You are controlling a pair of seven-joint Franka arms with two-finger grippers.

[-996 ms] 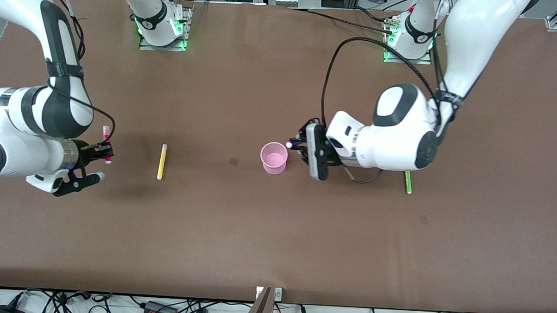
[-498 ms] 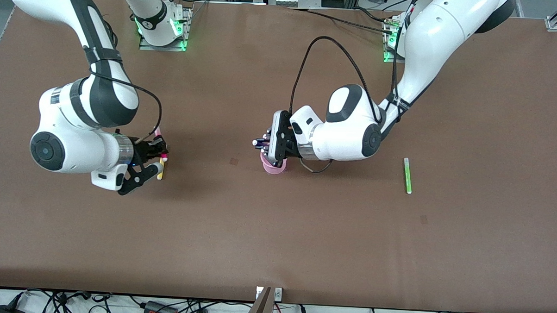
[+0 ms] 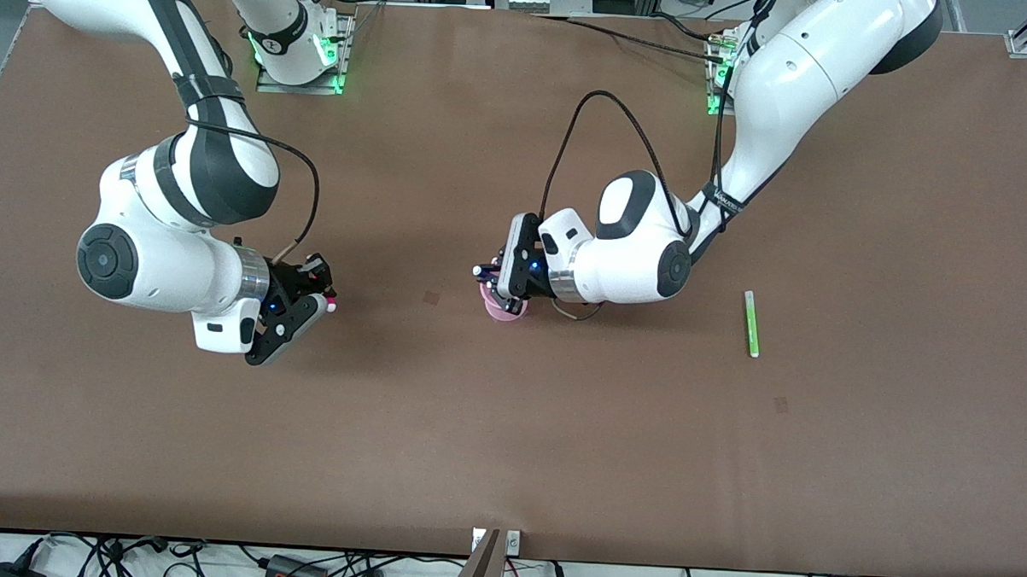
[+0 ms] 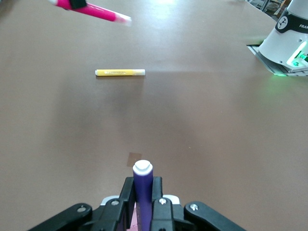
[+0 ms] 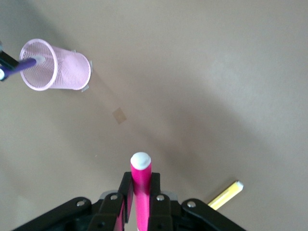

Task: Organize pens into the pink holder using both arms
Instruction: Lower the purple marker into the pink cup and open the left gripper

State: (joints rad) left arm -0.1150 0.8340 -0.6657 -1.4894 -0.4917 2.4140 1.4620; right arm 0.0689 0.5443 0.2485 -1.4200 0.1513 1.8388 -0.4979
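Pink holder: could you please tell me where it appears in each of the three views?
Front view: the pink holder sits under the left gripper.
Left wrist view: almost wholly hidden beneath the gripper's fingers.
Right wrist view: in plain sight, purple pen at its mouth.
Shared landmark: dark square mark nearby.

A brown table (image 3: 508,442) carries a pink holder (image 3: 502,310) directly beneath the left gripper (image 3: 490,274), a yellow pen (image 4: 120,72) under the right gripper (image 3: 319,288), and a light green pen (image 3: 751,323) toward the left arm's end.
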